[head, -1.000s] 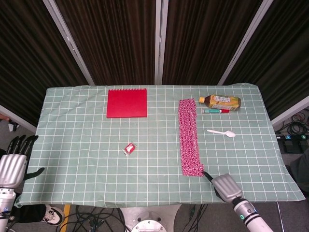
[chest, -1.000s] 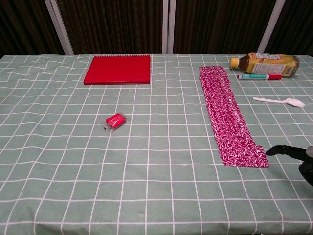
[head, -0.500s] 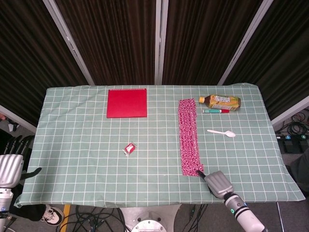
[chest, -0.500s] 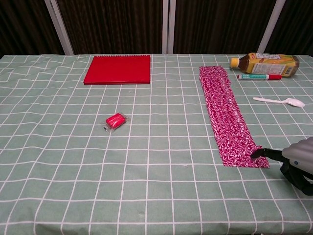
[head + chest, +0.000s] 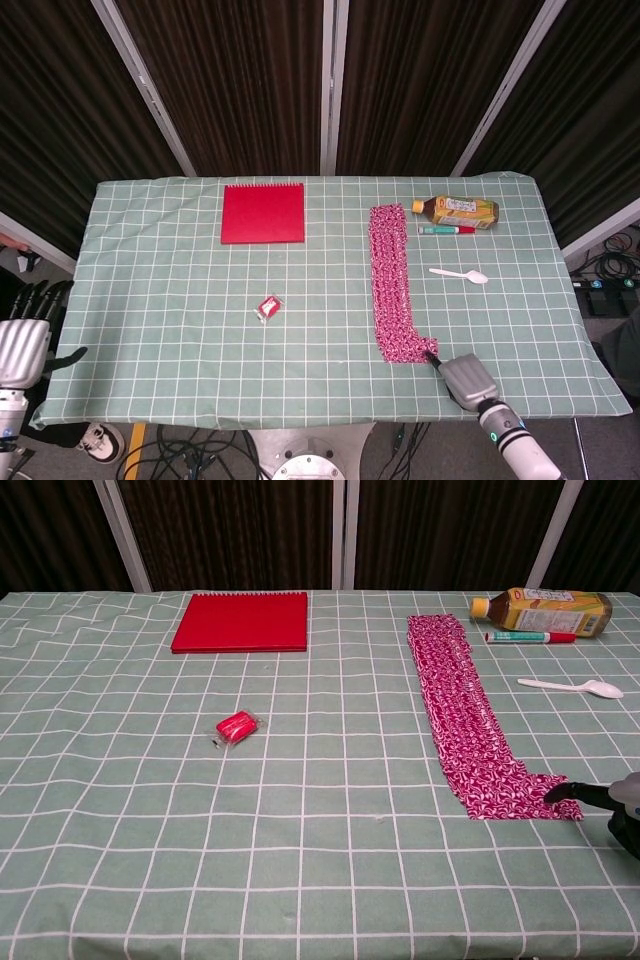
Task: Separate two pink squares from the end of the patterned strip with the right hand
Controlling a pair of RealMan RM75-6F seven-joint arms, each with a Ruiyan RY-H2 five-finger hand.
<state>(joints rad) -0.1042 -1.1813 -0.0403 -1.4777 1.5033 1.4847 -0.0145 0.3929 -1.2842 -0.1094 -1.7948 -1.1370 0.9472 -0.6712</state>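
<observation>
Patterned pink strip [image 5: 391, 278] lies lengthwise on the table's [image 5: 180, 330] right half, near end kinked rightward. Right hand [image 5: 463, 378] has a fingertip [image 5: 560, 792] on that corner; grip possibly pinching, cannot tell. Left hand [image 5: 24, 335] hangs off-table, fingers apart.

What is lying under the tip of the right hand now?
The near corner of the strip lies under the fingers of the right hand. The tablecloth beneath that corner is covered, so nothing can be seen there.

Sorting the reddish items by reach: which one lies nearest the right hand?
The patterned strip: its near end lies at the right hand. The red notebook and small red packet sit far off to the left.
</observation>
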